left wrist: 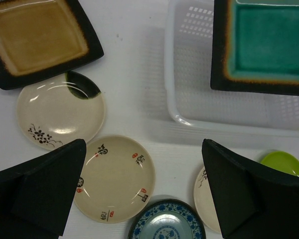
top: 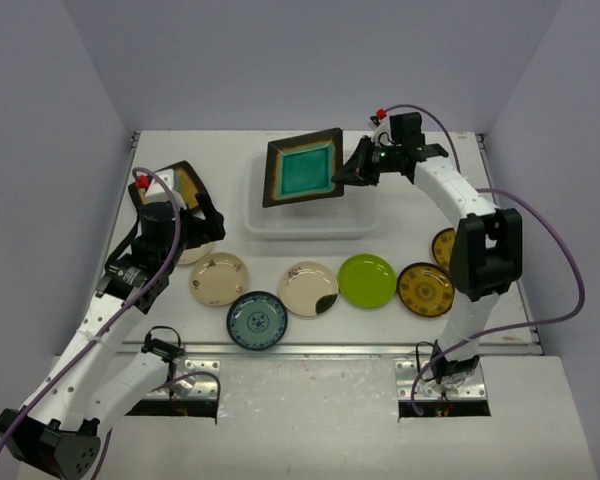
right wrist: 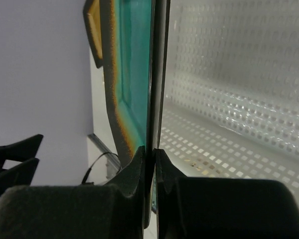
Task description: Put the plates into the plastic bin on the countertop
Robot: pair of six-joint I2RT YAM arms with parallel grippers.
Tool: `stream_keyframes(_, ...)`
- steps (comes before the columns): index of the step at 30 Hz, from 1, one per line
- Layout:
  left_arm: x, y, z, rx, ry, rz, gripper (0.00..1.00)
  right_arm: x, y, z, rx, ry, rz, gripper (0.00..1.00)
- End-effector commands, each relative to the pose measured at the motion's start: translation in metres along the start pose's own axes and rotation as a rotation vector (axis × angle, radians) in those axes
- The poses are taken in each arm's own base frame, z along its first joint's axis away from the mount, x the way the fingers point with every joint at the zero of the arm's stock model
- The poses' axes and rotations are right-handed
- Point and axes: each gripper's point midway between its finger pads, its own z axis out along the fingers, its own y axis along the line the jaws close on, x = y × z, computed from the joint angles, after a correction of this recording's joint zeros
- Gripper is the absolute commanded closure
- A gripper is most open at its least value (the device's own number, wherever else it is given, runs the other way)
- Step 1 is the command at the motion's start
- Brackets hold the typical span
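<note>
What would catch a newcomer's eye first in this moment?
The teal square plate, pinched by its edge in the right arm's fingers and held above the plastic bin. Next, the row of round plates along the near edge of the countertop, with the left arm's fingers spread wide above them, holding nothing.

the left arm (top: 90, 350) rises from its base at seven o'clock toward ten o'clock; the left gripper (top: 202, 222) points only slightly down, jaws spread wide, holding nothing. the right arm (top: 485, 250) climbs from five o'clock, bends at three and reaches toward one o'clock; the right gripper (top: 352, 168) faces nine o'clock, pinched on the teal square plate (top: 305, 170) at its edge.
</note>
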Motion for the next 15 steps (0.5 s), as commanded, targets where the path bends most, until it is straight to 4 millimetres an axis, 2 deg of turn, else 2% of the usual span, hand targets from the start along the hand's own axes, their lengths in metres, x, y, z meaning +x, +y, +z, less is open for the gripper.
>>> stream_keyframes(1, -0.011, -0.011, -0.002, 0.053, -0.044, -0.002, 0.0, -0.034, 0.039, -0.022, -0.109, -0.064, -0.209, 1.0)
stream_keyframes(8, -0.01, -0.013, -0.001, 0.061, -0.042, 0.0, 0.0, -0.016, 0.014, -0.006, -0.078, -0.01, -0.186, 1.0)
stream_keyframes(15, -0.009, -0.013, 0.0, 0.061, -0.035, 0.003, 0.0, -0.01, -0.007, 0.01, -0.045, 0.038, -0.153, 1.0)
